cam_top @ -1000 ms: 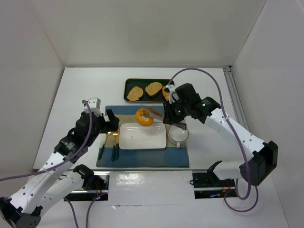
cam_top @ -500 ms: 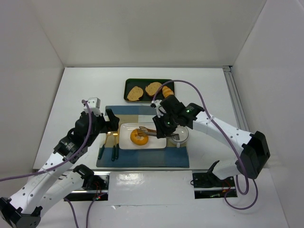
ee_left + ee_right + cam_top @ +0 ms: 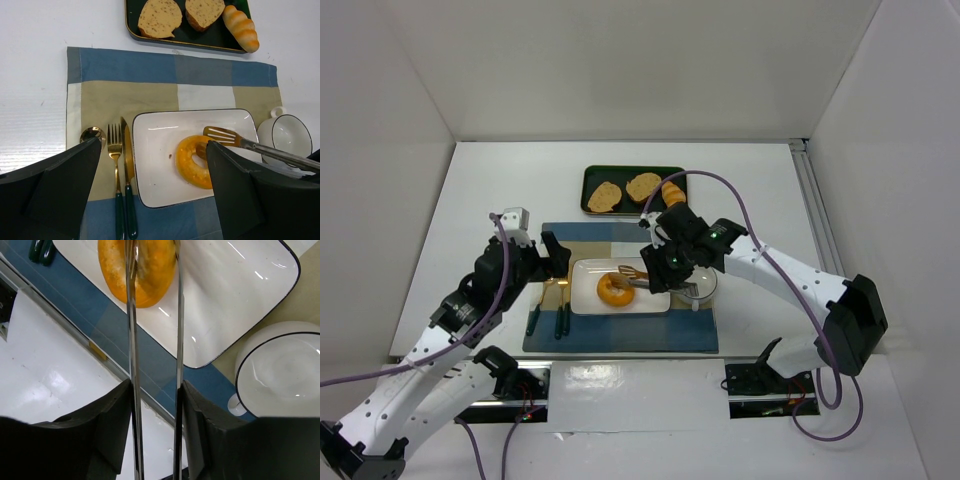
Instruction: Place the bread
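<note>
Right gripper (image 3: 155, 410) grips tongs (image 3: 131, 340), tips loosely at the bread (image 3: 155, 285) lying on the plate (image 3: 235, 300). Pulling away could snag the ring and drag it off.

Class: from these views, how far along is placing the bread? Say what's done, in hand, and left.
Done: the bread lies on the plate. In hand: the right tool clamps the tongs, whose tips sit over the bread. Left: probably parting the tongs fully and lifting them clear. The left tool hangs open, holding nothing.
</note>
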Available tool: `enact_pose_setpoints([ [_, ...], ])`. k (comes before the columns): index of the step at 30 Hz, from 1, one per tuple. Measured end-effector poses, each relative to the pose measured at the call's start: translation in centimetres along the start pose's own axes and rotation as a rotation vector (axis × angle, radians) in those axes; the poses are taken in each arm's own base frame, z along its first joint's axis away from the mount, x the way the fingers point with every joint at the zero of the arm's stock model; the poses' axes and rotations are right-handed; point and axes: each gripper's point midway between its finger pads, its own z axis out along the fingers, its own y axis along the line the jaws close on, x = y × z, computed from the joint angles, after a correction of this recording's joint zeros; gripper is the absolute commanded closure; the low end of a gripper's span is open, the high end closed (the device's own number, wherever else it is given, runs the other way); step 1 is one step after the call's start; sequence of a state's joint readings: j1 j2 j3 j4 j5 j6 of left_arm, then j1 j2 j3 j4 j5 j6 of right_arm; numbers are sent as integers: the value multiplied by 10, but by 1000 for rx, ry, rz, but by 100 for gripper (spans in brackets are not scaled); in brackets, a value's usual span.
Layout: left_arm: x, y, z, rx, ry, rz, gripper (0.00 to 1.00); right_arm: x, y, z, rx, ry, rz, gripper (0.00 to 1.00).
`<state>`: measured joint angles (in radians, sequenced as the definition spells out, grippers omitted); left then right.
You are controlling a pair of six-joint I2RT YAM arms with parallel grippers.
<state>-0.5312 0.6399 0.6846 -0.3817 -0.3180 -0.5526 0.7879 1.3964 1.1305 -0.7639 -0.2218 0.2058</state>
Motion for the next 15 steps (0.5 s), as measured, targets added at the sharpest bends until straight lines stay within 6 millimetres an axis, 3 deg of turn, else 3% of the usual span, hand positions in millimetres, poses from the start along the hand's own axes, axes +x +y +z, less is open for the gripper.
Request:
enact_pose_setpoints([
  [6, 0, 0, -1, 3, -2, -1, 0, 0, 0, 0, 4, -2, 11, 42],
  [15, 0, 0, 0, 2, -1, -1, 0, -1, -3, 0, 18, -5, 13, 42],
])
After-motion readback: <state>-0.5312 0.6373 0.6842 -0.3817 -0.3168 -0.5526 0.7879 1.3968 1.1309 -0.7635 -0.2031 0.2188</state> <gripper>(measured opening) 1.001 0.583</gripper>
